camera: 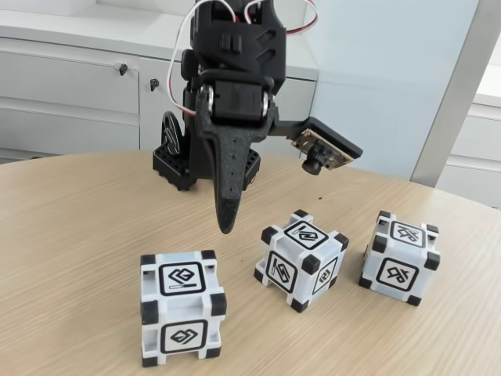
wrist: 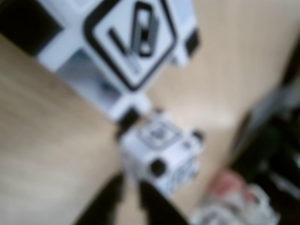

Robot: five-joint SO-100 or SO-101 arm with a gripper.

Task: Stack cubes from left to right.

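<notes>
Three white cubes with black corners stand in a row on the wooden table (camera: 78,235): the left cube (camera: 182,305) nearest the front, the middle cube (camera: 301,258) turned at an angle, and the right cube (camera: 401,257). My black gripper (camera: 227,223) hangs point-down above the table, behind and between the left and middle cubes and touching neither. It is shut with nothing in it. The wrist view is blurred. One cube (wrist: 126,42) looms large at the top and another cube (wrist: 161,150) sits just beyond the gripper (wrist: 130,182).
The arm's base (camera: 176,160) stands at the back of the table, with white cabinets (camera: 70,94) behind it. The wrist camera (camera: 321,153) juts out to the right above the middle cube. Bare tabletop lies to the left and in front of the gripper.
</notes>
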